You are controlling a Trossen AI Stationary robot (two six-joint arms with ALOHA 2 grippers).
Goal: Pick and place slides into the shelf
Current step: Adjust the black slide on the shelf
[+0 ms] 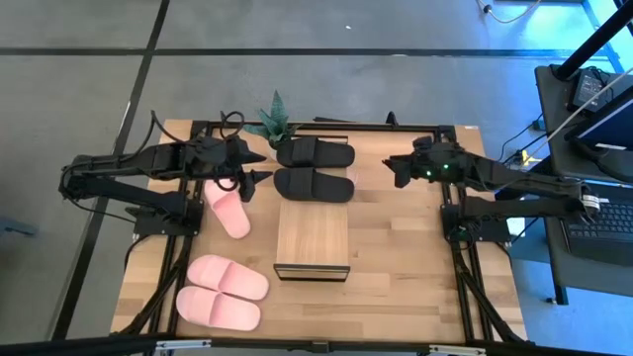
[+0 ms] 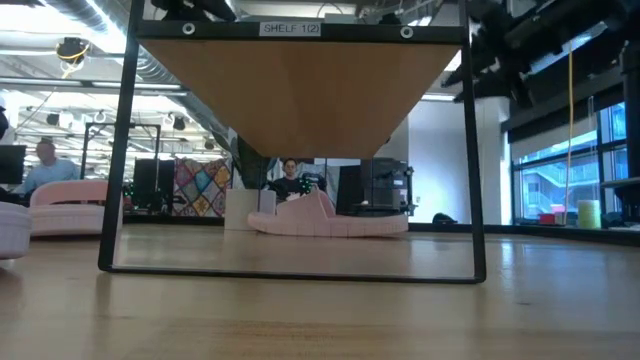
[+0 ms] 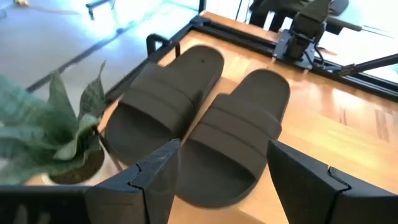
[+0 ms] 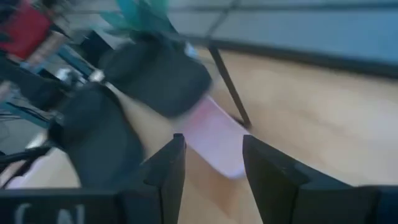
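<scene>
The left end effector (image 1: 259,166) hovers spread beside the black slides (image 1: 315,168) on top of the shelf; it should straddle one strap squarely before closing. The right end effector (image 1: 394,168), also spread, waits opposite. The shelf (image 1: 313,242) stands mid-worktop. Only three pink slides (image 1: 224,292) show.

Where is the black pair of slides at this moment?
In the high view, the black pair of slides lies side by side on top of the shelf, at its far end, beside the small plant. The open left gripper is right next to it.
</scene>
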